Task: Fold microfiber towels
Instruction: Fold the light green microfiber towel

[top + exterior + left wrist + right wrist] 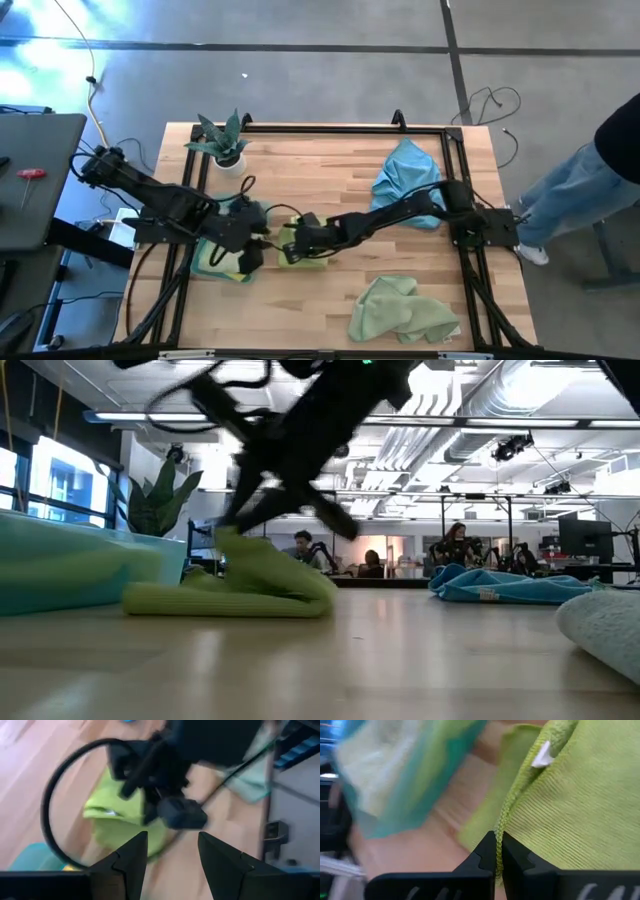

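Observation:
A lime-green towel lies on the table's middle, seen low on the wood in the low view. My right gripper is shut on it; its own view shows the fingers closed. My left gripper is open just left of that towel and touches nothing. It is beside a teal bin with green cloths in it. A sky-blue towel lies crumpled at the far right. A pale green towel lies crumpled at the near right. My right gripper pinches the lime-green towel's hemmed edge between its two fingers, not far from a white tag. The held part stands up as a small peak. The rest of the towel lies on the table.
A small potted plant stands at the table's far left corner. A black frame runs around the table's edges. A person stands off the table's right side. Bare wood lies near the front edge.

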Action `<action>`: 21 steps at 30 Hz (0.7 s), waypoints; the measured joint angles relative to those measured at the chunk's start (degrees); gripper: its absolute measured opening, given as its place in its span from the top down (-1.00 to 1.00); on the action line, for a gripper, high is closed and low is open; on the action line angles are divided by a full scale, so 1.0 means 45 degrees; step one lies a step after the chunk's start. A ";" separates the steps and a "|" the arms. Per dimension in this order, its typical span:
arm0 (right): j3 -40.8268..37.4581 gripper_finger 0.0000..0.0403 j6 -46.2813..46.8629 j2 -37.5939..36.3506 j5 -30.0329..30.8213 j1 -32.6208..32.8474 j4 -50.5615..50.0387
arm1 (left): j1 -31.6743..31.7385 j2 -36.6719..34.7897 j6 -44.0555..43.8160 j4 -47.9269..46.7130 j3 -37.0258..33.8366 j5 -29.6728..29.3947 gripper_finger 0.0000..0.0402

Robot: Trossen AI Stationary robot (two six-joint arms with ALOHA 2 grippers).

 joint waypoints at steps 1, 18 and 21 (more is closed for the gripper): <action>0.0309 1.00 0.0001 0.0236 -0.0017 0.0000 0.0118 | -0.0064 -0.0162 -0.0049 -0.0663 -0.0112 -0.0070 0.18; 0.1442 1.00 0.0506 0.1082 0.0270 -0.0010 0.0590 | -0.0799 -0.0369 0.0035 -0.1331 -0.0096 -0.0651 0.18; 0.1439 1.00 0.0506 0.1109 0.0263 -0.0010 0.0909 | -0.0799 -0.0369 0.0056 -0.1239 -0.0089 -0.0716 0.18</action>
